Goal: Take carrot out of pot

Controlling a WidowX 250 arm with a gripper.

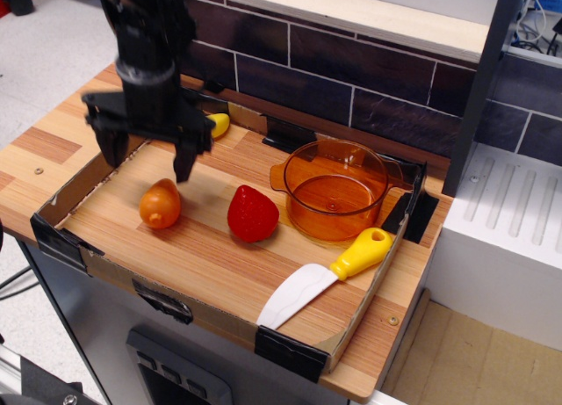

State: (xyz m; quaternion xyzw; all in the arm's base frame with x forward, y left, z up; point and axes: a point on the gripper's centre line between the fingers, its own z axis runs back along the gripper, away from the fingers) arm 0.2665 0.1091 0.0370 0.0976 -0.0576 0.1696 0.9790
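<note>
The carrot (160,204), a glossy orange egg-shaped toy, lies on the wooden tray floor at the left, apart from the pot. The pot (336,190), transparent amber with small side handles, stands empty at the tray's back right. My black gripper (147,159) hangs open just above and behind the carrot, its two fingers spread wide and holding nothing.
A red strawberry (252,213) lies between carrot and pot. A toy knife (327,275) with a yellow handle lies at the front right. A yellow banana (217,124) shows behind the gripper. Low cardboard walls (83,181) ring the tray; a dark brick wall stands behind.
</note>
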